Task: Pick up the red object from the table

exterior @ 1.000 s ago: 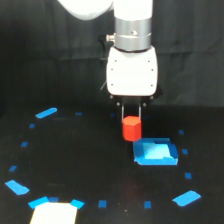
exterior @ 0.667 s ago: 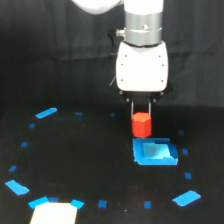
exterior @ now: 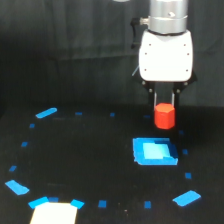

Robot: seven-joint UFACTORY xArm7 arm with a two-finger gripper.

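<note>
Gripper (exterior: 164, 102): jaws closed on upper sides of red object (exterior: 164, 117) | Position: block hung clear above the table (exterior: 90, 150), just beyond blue square piece (exterior: 154, 152) | Handling: judged light, rigid, smooth-faced; grip best across opposite flat faces, near top.
</note>
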